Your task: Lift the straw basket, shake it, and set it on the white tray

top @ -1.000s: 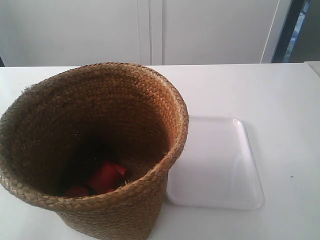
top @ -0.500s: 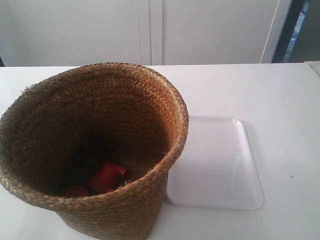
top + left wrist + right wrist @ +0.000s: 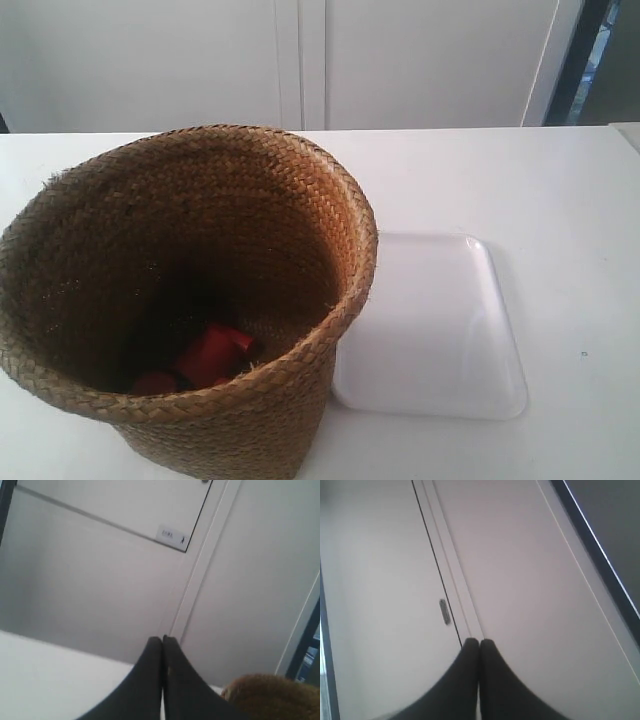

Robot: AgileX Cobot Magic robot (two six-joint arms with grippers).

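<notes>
The straw basket (image 3: 300,200) stands upright on the white table at the exterior view's left, its rim overlapping the edge of the white tray (image 3: 440,330) that lies flat to its right. Red pieces (image 3: 208,352) lie in its dark bottom. No arm shows in the exterior view. In the left wrist view my left gripper (image 3: 162,639) is shut with nothing in it, pointing at the wall, and a bit of the basket's rim (image 3: 272,692) shows off to one side. My right gripper (image 3: 479,641) is shut and empty too, aimed at cabinet doors.
A white wall with cabinet doors (image 3: 300,60) runs behind the table. A dark doorway edge (image 3: 590,50) is at the back right. The table's bare surface (image 3: 580,200) stretches beyond the tray.
</notes>
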